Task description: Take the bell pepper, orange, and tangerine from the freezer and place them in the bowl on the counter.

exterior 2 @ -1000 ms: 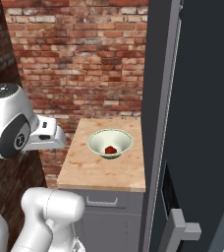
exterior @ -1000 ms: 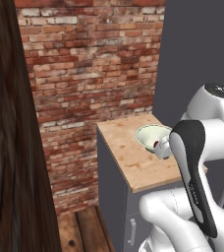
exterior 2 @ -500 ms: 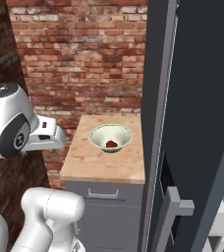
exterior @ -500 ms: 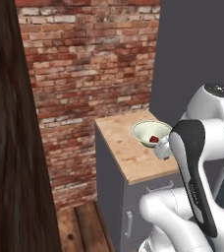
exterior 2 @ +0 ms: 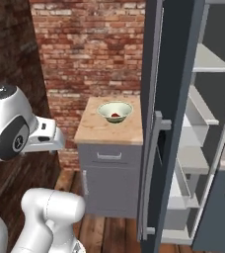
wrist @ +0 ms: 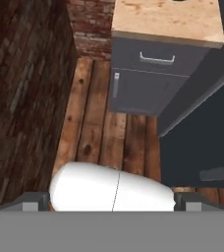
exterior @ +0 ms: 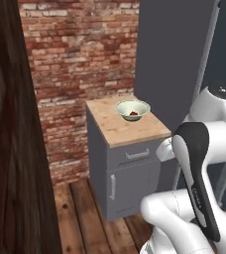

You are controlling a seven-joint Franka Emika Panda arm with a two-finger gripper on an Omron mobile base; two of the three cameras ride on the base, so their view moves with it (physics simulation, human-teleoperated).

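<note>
- The end effector (wrist: 113,201) has its two fingertips (wrist: 34,201) spread wide, one at each lower corner of the hand view, and it holds nothing.
- It looks down at the wooden floor (wrist: 99,133), which lies directly in front of it.
- Farther ahead of the end effector, at the top of the hand view, is the counter (wrist: 165,22), a light wooden top on a grey cabinet, well apart from the fingertips.
- Under this top, the cabinet has a drawer with a metal bar handle (wrist: 156,59) and a door with an upright bar handle (wrist: 116,84).
- The bowl (exterior: 133,109) (exterior 2: 115,110) stands on the counter (exterior: 120,130) (exterior 2: 107,131), toward its back edge, well apart from the end effector.
- The bell pepper (exterior: 133,113) (exterior 2: 115,115) lies inside the bowl as a small red piece at the bottom.
- The freezer (exterior 2: 168,123) (exterior: 169,59) stands just beside the counter, and its dark panel (wrist: 197,142) is ahead of the end effector, to the right in the hand view.
- The freezer door is open in the right base view, and the pale shelves (exterior 2: 210,62) are seen inside; I cannot tell what lies on them.
- A brick wall (exterior: 80,54) rises behind the counter, the farthest thing from the end effector.
</note>
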